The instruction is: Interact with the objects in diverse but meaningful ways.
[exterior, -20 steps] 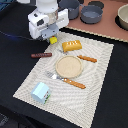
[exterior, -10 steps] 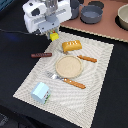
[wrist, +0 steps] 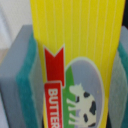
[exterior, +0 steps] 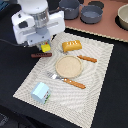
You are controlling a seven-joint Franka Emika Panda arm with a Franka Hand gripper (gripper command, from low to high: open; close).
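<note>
I've got the gripper (exterior: 45,46) pinching the yellow butter packet (wrist: 75,60), pads (wrist: 31,85) tight on both sides, just off the mat's (exterior: 95,95) far corner. Bread loaf (exterior: 71,46) sits at 3 o'clock of it, carton (exterior: 40,92) at 6, pots (exterior: 80,10) approx 1 o'clock.

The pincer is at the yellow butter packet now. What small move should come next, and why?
Probably carry it toward the front left. In the wrist view the butter packet sits between the pincer's padded fingers, which seem closed on it, while the exterior view shows it already lifted at the mat edge.
</note>
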